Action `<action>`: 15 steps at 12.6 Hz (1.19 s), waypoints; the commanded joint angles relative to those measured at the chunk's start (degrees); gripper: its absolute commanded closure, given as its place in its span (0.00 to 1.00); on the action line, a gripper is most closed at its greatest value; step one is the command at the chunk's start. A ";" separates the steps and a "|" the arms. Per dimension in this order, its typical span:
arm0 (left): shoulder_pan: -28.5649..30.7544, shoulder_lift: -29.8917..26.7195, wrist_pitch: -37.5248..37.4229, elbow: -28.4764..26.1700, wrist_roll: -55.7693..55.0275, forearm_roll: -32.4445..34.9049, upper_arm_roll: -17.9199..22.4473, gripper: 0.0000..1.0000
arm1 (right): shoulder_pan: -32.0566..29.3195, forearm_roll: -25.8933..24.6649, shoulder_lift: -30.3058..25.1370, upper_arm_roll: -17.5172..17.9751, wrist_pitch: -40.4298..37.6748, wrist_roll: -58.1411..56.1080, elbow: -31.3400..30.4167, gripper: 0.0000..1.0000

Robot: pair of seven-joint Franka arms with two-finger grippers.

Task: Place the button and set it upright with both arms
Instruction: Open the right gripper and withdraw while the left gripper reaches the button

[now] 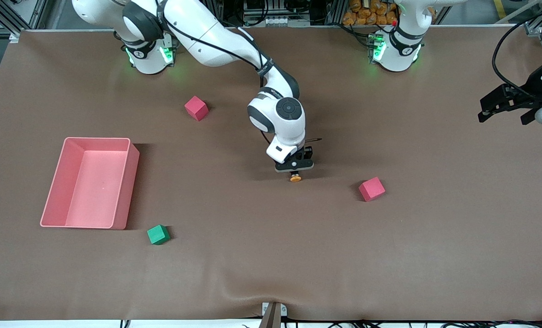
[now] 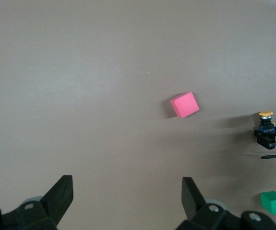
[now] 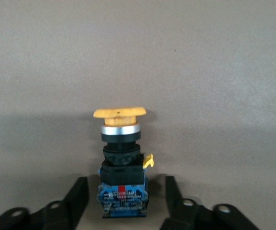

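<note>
Right gripper [image 1: 294, 169] sits low at the centre of the front view, jaws set apart either side of the button [image 1: 295, 178], whose orange cap pokes out toward the camera. They're not pinching it. I'd close square on the black body, then tip it slowly. Left gripper [image 1: 503, 107] waits at the right edge, jaws wide.

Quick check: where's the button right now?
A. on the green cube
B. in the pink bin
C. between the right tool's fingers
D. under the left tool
C: the button sits between the fingers of the right tool, mid-table; the left tool waits open at the left arm's end.
</note>
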 commanded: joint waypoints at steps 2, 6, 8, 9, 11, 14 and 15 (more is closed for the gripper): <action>-0.04 2.10 0.01 0.96 1.36 -0.63 -0.19 0.00 | 0.12 -1.35 -0.01 -1.06 -0.59 1.71 2.25 0.00; 0.57 3.25 -0.08 0.96 1.45 -2.65 -0.19 0.00 | -2.85 -0.57 -3.96 -0.88 -1.46 2.32 2.25 0.00; -0.39 3.86 -0.08 0.96 1.36 -2.65 -0.62 0.00 | -6.11 -0.30 -6.41 -0.36 -1.90 1.88 2.16 0.00; -1.44 4.74 -0.08 0.96 1.27 -2.57 -0.63 0.00 | -7.25 -0.39 -8.00 -0.53 -2.51 1.36 2.07 0.00; -5.29 8.77 -0.25 4.36 0.57 -2.04 -0.54 0.00 | -11.02 -0.30 -11.86 -0.53 -4.87 -3.62 1.28 0.00; -6.63 13.52 -1.13 7.02 0.22 -2.65 -0.62 0.00 | -17.79 -0.30 -18.45 -0.53 -16.80 -18.30 0.84 0.00; -8.03 14.58 -1.05 7.20 -0.74 -2.65 -0.63 0.00 | -20.33 -0.30 -19.95 -0.53 -20.33 -21.12 0.84 0.00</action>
